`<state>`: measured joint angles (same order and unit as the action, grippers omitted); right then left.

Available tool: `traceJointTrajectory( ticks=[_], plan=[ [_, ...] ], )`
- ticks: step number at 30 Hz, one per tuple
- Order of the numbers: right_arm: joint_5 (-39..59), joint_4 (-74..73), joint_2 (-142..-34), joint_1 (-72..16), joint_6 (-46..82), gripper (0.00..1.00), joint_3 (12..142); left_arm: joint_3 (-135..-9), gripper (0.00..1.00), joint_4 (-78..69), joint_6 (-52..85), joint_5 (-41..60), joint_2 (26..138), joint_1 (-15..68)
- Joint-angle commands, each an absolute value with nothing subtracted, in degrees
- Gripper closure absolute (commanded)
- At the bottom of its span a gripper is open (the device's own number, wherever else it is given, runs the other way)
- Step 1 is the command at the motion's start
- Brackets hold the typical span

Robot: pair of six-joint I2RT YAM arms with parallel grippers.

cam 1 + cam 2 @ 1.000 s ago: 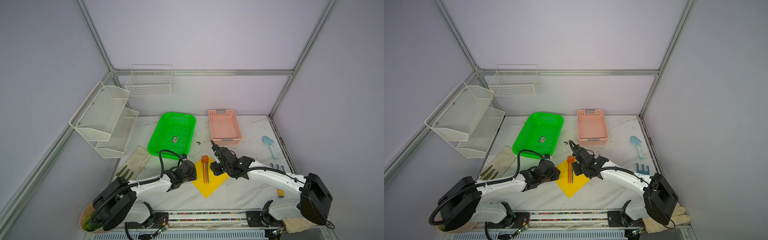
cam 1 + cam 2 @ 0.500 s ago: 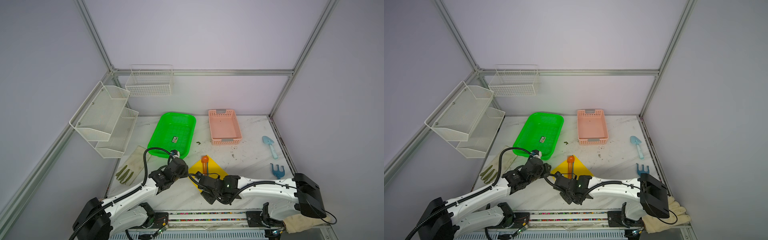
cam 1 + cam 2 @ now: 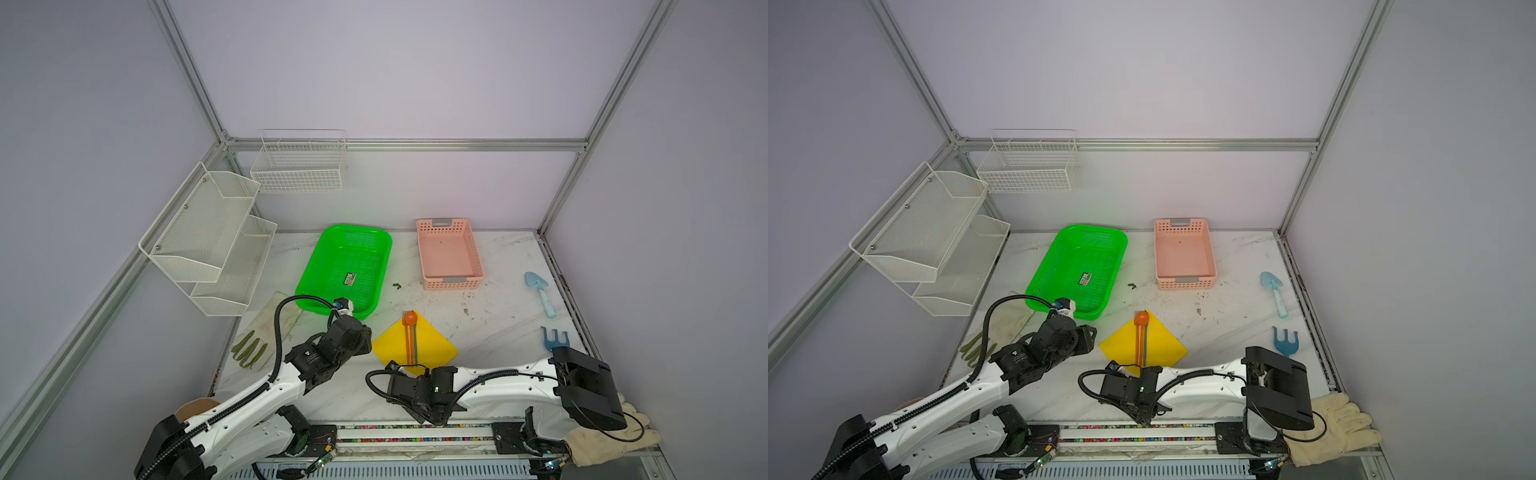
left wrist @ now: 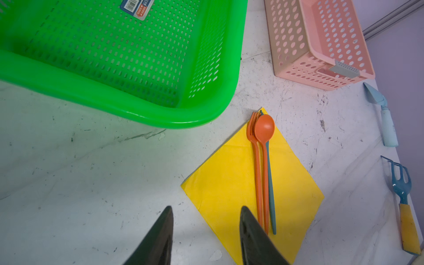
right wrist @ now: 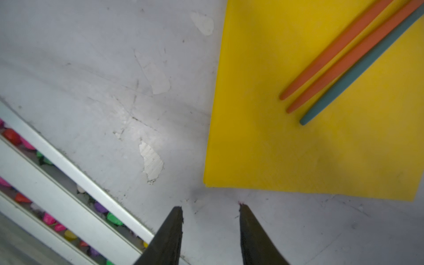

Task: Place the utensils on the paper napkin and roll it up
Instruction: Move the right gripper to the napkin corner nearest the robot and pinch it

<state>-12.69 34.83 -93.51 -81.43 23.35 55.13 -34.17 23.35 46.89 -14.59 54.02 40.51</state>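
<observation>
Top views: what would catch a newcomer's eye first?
The bright yellow paper napkin lying as a diamond at the front middle of the table, with the utensils laid side by side down it. Behind it sit a vivid green basket on the left and a pink basket on the right.

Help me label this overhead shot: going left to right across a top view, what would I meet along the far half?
In order: white mesh two-tier wall shelf → bright green perforated plastic tray → pink perforated plastic basket → light blue plastic toy shovel. The white wire wall basket overlaps shelf and tray: omitted.
</observation>
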Motion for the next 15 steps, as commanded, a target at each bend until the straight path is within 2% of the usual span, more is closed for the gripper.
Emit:
traceJointTrajectory(
  ticks=[1, 15],
  plan=[
    [-14.55, 36.61, -94.83, -81.39, 22.68, 0.57, 55.71, -33.67, 0.54, 24.59, 45.97, -15.91, 52.18, 39.90],
    [-16.80, 35.39, -99.71, -81.12, 20.73, 0.60, 59.13, -32.17, 0.55, 26.42, 46.05, -15.91, 48.17, 38.08]
  ],
)
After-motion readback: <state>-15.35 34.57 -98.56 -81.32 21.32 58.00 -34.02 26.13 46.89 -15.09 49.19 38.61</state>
